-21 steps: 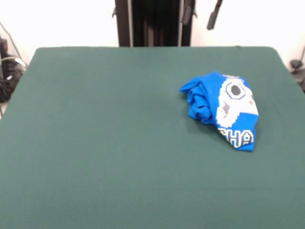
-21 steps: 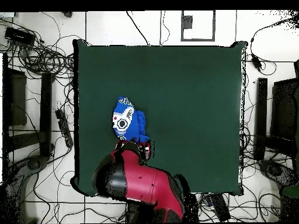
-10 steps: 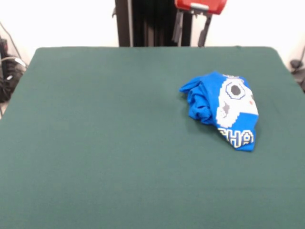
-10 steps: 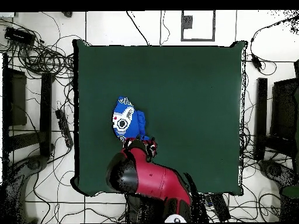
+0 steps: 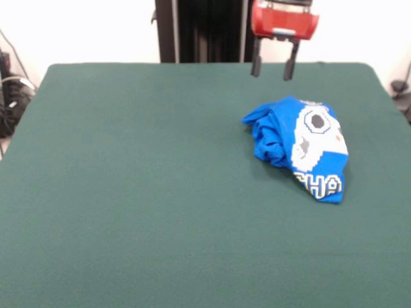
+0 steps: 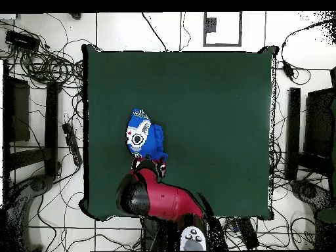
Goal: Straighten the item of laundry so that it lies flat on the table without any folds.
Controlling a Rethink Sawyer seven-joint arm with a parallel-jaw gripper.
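The bright blue shirt (image 5: 299, 149) lies bunched in a crumpled heap on the dark green counter (image 5: 148, 192), in the right half of the front view and somewhat toward the far side. Its white pixel-style graphic with a dark round eye faces up on the right part of the heap, and the yellowish-white block letters show at the near end, while the left part is gathered into thick blue folds. The gripper (image 5: 272, 67) hangs in the air over the far edge of the counter, beyond the shirt and a little to its left, apart from the cloth. Its two dark fingers (image 5: 256, 65) point down from the red housing and stand spread, with a clear gap between them and nothing held. In the overhead view the shirt (image 6: 142, 135) sits in the left half of the counter (image 6: 216, 118), and the red and black arm (image 6: 161, 200) reaches in from the bottom edge, its end just beside the heap's lower edge.
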